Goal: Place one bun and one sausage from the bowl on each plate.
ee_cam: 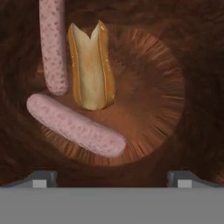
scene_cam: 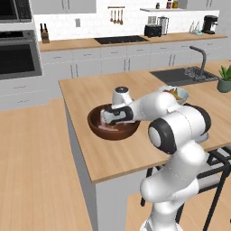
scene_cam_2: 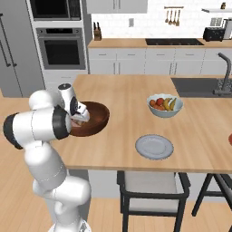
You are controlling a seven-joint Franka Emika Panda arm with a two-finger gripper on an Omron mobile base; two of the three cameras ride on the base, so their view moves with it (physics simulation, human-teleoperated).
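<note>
Kitchen island counter [scene_cam_2: 113, 149] is carrying everything: wooden bowl [scene_cam_2: 97, 118] sitting near its left edge, grey plate [scene_cam_2: 154, 146] lying empty toward the front edge. Gripper [ee_cam: 112, 177] is hovering inside the bowl, jaws apart, holding nothing. One bun [ee_cam: 91, 70], two sausages [ee_cam: 74, 127] below. Judging pickup step underway; next calls for descending and centring on one piece.

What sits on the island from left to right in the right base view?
Brown wooden bowl with the open gripper over it → grey plate → fruit bowl → sink faucet.
</note>
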